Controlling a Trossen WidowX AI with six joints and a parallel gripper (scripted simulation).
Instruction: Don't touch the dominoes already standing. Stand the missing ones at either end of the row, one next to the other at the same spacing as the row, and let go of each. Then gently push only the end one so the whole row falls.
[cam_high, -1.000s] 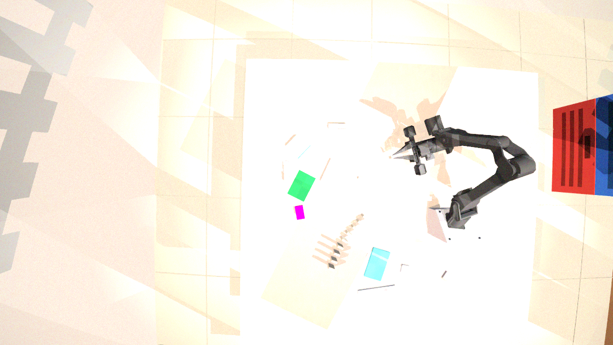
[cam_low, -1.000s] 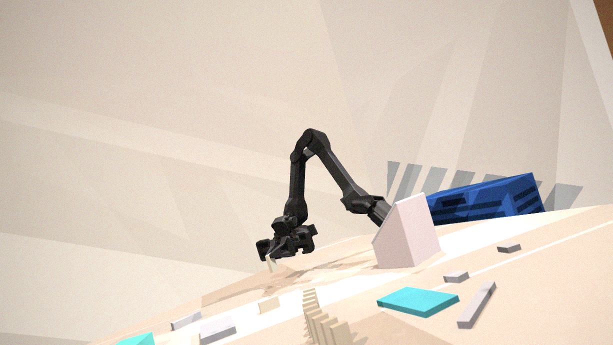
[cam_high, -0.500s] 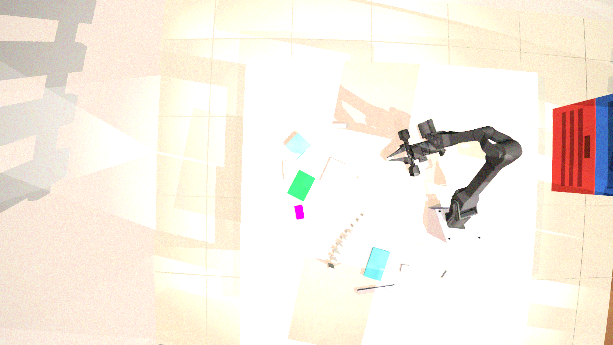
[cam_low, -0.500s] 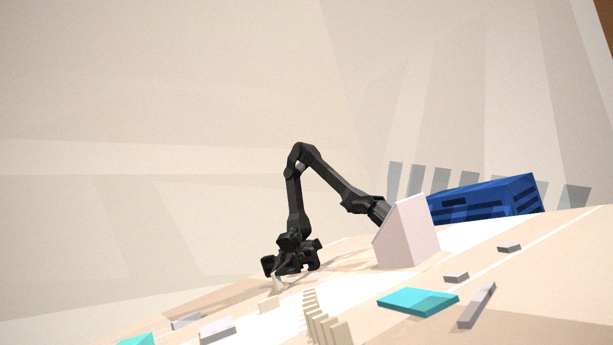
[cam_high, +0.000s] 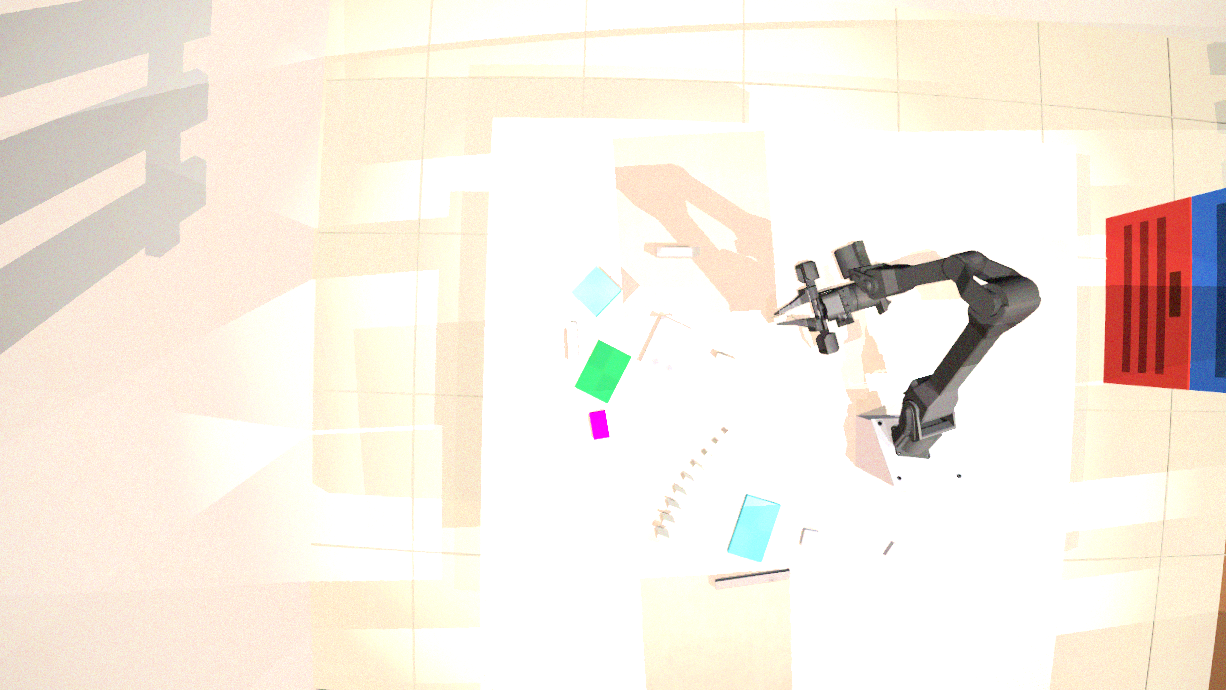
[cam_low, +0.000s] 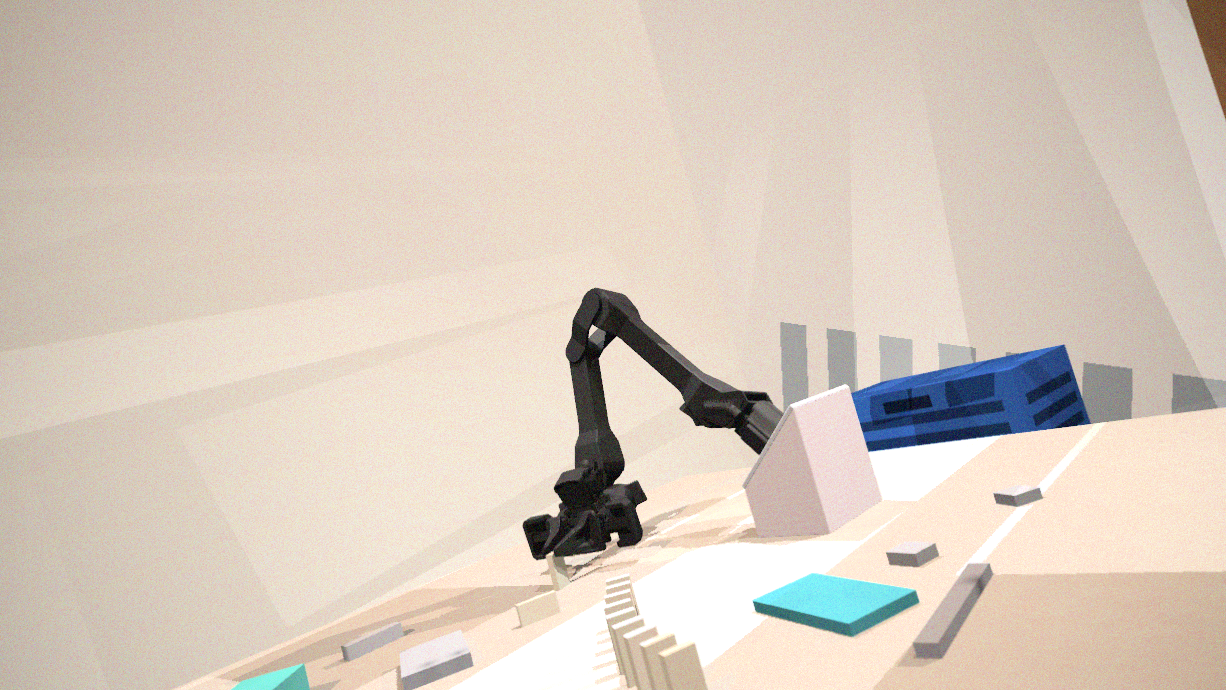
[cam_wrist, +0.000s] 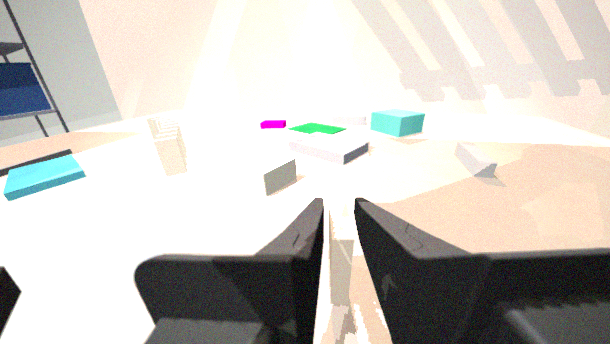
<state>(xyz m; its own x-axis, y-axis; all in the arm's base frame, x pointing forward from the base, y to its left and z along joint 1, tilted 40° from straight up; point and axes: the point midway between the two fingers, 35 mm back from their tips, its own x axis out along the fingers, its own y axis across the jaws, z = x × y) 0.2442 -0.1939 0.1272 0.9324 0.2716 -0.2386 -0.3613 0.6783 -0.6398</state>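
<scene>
Starting from the left of the wrist view, a flat cyan slab (cam_wrist: 42, 175) lies on the table (cam_wrist: 210, 210). Beside it, further in, the row of dominoes (cam_wrist: 167, 145) is standing upright. More to the middle a single pale piece (cam_wrist: 280, 176) lies apart from the row. Behind it are a white slab (cam_wrist: 327, 147), a small magenta block (cam_wrist: 273, 124) and a green plate (cam_wrist: 317, 128). To the right of these sits a cyan box (cam_wrist: 397, 122), and a grey piece (cam_wrist: 472, 157) lies near the edge of the shadow.

At the bottom centre the gripper (cam_wrist: 339, 210) is low over the table, with its two dark fingers slightly parted. One domino (cam_wrist: 341, 265) stands between them, and a thin strip of light shows on each side of it, so the grip is released and the fingers do not press it.

In the exterior view this domino (cam_low: 559, 572) is upright on the table just under the gripper (cam_low: 573, 540). It is to the left of the row's (cam_low: 639, 634) far end and not close to it. A white wedge (cam_low: 815, 471) stands to the right.
</scene>
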